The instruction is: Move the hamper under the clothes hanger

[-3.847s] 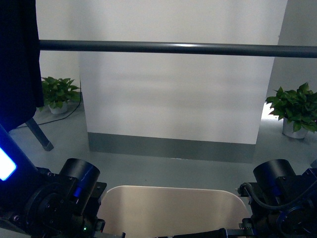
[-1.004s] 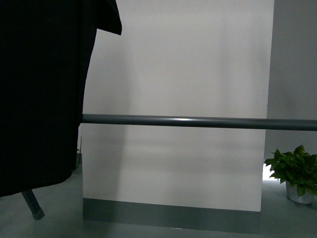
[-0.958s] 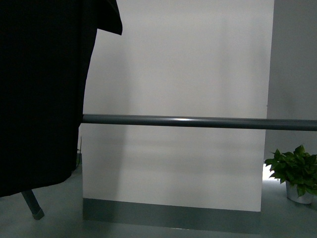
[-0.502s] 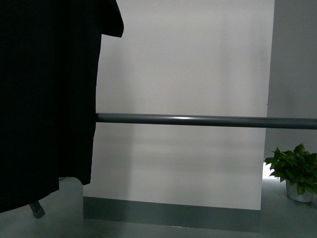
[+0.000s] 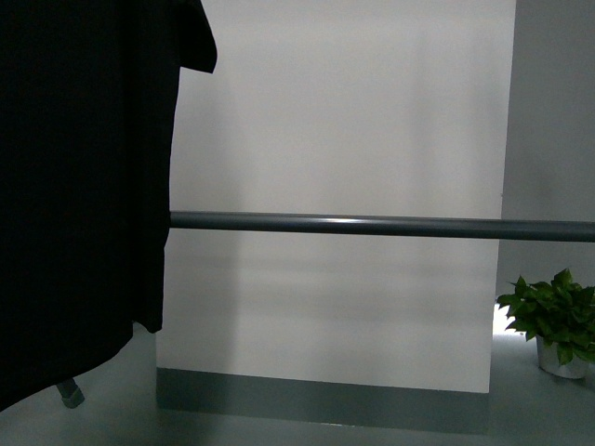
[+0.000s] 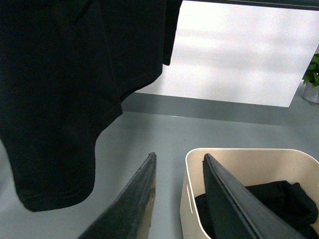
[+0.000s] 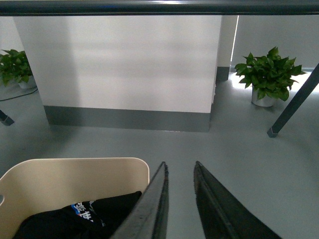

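The beige hamper (image 6: 195, 164) stands on the grey floor with dark clothes inside; it also shows in the right wrist view (image 7: 75, 179). It is out of the front view. The clothes hanger's dark grey bar (image 5: 372, 226) runs across the front view and along the top of the right wrist view (image 7: 149, 7). A black garment (image 5: 84, 186) hangs from it on the left and shows in the left wrist view (image 6: 75, 89). My left gripper (image 6: 178, 158) is open, one finger over the hamper, one outside its wall. My right gripper (image 7: 179, 167) is open, beside the hamper's corner.
A white panel with a grey base (image 5: 325, 400) stands behind the bar. Potted plants sit on the floor at the right (image 5: 553, 321) and far left (image 7: 15, 67). An angled rack leg (image 7: 294, 104) meets the floor beside the right plant; another foot (image 5: 67, 395) is at left.
Since 3.8 s ago the front view has risen: arms and hamper dropped out of sight and the bar sits lower. In the last second the black garment swung slightly sideways.
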You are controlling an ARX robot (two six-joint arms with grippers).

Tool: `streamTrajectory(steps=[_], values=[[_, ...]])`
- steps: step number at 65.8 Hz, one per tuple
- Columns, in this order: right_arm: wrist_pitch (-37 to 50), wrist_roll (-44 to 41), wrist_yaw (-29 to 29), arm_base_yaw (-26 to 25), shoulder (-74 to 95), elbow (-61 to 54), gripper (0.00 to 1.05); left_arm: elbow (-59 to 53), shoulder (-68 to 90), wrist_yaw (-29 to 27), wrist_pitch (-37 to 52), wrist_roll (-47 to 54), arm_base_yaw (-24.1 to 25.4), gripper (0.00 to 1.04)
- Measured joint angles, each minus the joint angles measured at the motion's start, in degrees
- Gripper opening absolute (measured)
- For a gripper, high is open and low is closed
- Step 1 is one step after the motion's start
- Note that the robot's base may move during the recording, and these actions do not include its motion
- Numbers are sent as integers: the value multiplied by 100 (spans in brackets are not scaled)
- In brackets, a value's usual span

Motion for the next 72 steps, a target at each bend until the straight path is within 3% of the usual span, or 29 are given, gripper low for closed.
streamTrajectory(steps=[27, 32, 72], values=[[0, 0, 0, 0, 0, 0, 87, 0, -2, 0, 0, 2, 0, 100], [0, 2, 0, 0, 0, 0, 98, 0, -2, 0, 0, 2, 0, 98], [0, 4, 0, 0, 0, 0, 97, 0, -4, 0, 0, 4, 0, 98]])
